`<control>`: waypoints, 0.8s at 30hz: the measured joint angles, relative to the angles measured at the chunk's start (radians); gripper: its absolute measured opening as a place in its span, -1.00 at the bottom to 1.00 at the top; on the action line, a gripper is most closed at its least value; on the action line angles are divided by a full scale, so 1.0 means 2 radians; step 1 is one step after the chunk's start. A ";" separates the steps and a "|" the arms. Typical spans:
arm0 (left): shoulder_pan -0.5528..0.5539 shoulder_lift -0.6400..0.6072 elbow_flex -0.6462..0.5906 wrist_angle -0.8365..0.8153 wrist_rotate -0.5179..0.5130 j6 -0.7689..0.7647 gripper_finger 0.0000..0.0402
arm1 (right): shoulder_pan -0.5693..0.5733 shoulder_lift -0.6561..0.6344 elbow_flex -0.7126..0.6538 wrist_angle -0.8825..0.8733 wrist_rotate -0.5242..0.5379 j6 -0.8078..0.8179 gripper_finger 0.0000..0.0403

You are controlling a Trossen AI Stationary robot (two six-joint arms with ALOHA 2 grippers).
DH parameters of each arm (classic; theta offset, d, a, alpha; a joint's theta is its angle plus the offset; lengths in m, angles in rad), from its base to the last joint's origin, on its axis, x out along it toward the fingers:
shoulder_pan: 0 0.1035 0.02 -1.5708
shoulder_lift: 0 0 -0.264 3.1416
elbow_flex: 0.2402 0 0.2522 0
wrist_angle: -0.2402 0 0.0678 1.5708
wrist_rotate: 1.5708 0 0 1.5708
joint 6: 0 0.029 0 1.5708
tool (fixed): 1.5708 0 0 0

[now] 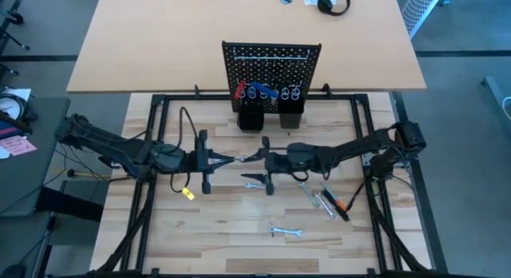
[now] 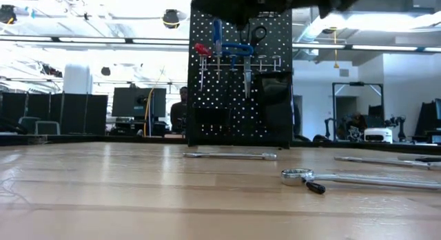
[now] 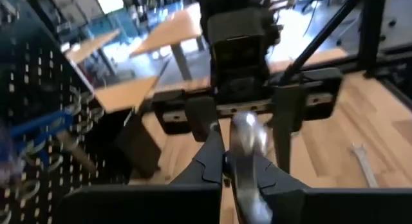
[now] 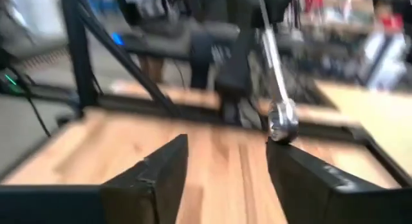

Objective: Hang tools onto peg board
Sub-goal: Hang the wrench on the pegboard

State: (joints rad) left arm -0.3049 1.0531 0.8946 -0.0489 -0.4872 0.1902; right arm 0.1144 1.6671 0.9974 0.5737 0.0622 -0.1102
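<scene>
A: Arms, quick?
B: Both stretched inward over the table (image 1: 200, 238), meeting in front of the peg board (image 1: 271, 66). Left gripper (image 1: 226, 160) is pinched on a silver wrench (image 1: 246, 158); its wrist view shows the wrench's round shiny end (image 3: 248, 134) between the dark fingers (image 3: 209, 163). Right gripper (image 1: 259, 160) faces it, fingers (image 4: 158, 166) spread, and the wrench (image 4: 277, 89) hangs just ahead of the gap, not touching either finger.

A: Loose stuff on the table?
B: Pale wood planks. Nearest us from the board, a small silver wrench (image 1: 285, 230). Closer in, another wrench (image 1: 254, 180) under the right gripper, plus a long silver one (image 1: 319, 200) and an orange-and-black tool (image 1: 339, 204) off to the board's right side. A yellow bit (image 1: 188, 194) is attached to the left arm's cable; can't tell what it is.

A: Board itself?
B: Upright black perforated metal w/ silver ring hooks. Hanging on it: red-handled tool (image 2: 201, 50), blue-handled T-key (image 2: 238, 48), blue screwdriver (image 2: 218, 34), black scissors (image 2: 256, 34). Two black cups (image 1: 252, 117) at its base; contents not visible.
</scene>
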 joint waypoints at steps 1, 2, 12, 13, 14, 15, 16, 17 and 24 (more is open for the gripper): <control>0.003 0.000 0.003 -0.012 0.003 -0.008 -1.00 | 0.001 0.001 0.017 -0.040 0.017 0.000 0.13; 0.005 0.000 0.005 -0.022 0.007 -0.016 -1.00 | 0.002 0.004 0.033 -0.074 0.034 0.000 0.15; 0.007 0.001 0.015 -0.087 0.039 -0.057 -1.00 | 0.017 0.005 0.095 -0.184 0.125 -0.024 0.07; 0.007 0.001 0.015 -0.086 0.042 -0.056 -1.00 | 0.018 0.006 0.095 -0.175 0.112 -0.024 0.07; 0.008 0.001 0.015 -0.087 0.045 -0.056 -1.00 | 0.018 0.010 0.095 -0.166 0.099 -0.024 0.06; 0.009 0.001 0.015 -0.086 0.045 -0.055 -1.00 | 0.018 0.013 0.096 -0.159 0.091 -0.024 0.06; 0.010 0.001 0.015 -0.085 0.045 -0.056 -1.00 | 0.018 0.017 0.096 -0.158 0.088 -0.024 0.05; 0.010 0.001 0.015 -0.085 0.044 -0.056 -1.00 | 0.019 0.024 0.095 -0.152 0.088 -0.024 0.05; 0.013 0.001 0.015 -0.082 0.045 -0.059 -1.00 | 0.011 0.070 0.095 -0.094 0.085 -0.037 -0.14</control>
State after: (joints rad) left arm -0.2791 1.0554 0.9249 -0.2123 -0.3981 0.0719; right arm 0.1359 1.8065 1.1870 0.3858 0.2332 -0.1852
